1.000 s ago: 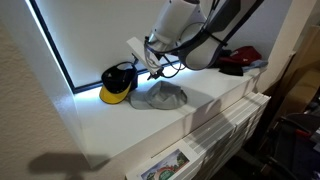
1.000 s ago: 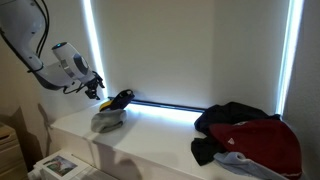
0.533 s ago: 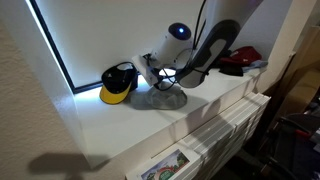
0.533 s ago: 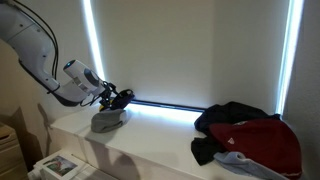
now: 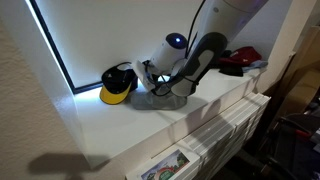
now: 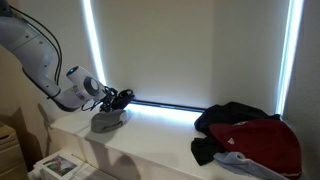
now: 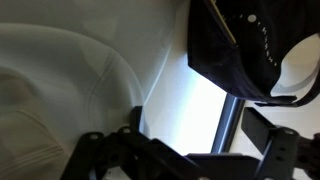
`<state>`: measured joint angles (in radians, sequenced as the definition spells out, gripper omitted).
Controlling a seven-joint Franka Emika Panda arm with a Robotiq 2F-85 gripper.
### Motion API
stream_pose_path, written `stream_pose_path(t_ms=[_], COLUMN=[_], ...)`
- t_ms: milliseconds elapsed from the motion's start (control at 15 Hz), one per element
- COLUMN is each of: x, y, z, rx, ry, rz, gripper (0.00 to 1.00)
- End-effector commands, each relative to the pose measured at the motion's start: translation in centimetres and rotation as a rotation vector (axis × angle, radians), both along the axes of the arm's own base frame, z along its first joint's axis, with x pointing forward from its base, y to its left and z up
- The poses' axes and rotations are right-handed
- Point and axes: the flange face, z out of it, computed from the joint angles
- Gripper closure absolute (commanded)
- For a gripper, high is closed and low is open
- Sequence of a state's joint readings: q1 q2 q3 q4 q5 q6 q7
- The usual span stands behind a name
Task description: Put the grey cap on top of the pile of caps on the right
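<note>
The grey cap [image 5: 162,98] lies on the white shelf top, soft and flattened; it also shows in an exterior view [image 6: 108,122] and fills the left of the wrist view [image 7: 50,90]. My gripper [image 5: 150,82] hangs low just over the cap's window-side edge [image 6: 112,101]. In the wrist view the gripper [image 7: 188,150] is open with its dark fingers [image 7: 100,150] spread wide, one over the cap's rim, nothing between them. The pile of caps [image 5: 238,60], black and red, sits far along the shelf [image 6: 245,138].
A black cap with a yellow brim [image 5: 117,84] sits against the window right beside the grey cap [image 7: 245,45]. The bright window strip and its dark frame [image 6: 160,105] run behind. The white shelf top [image 5: 200,100] has a front edge with a radiator below.
The arm has bent down and the gripper has dropped from above the caps to just over the grey cap's edge. The caps have not moved.
</note>
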<state>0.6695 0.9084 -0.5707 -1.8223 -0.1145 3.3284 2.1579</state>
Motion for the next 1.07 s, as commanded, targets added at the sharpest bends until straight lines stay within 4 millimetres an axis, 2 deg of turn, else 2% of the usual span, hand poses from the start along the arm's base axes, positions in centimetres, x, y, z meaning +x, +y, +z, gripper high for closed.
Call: stream_pose_path(t_ms=[0, 200, 267, 400, 667, 1000], x=[1.3, 2.6, 1.8, 2.6, 2.7, 5.0], y=[0.1, -1.0, -0.3, -1.0, -1.0, -0.9], z=[1.4, 2.3, 0.9, 2.2, 2.3, 4.9], rx=[-0.015, -0.073, -0.056, -0.072, -0.075, -0.058], ry=[0.161, 0.282, 0.229, 0.260, 0.265, 0.375], rz=[-0.019, -0.117, -0.075, -0.107, -0.111, -0.199], gripper=[0.00, 0.00, 0.00, 0.00, 0.00, 0.00])
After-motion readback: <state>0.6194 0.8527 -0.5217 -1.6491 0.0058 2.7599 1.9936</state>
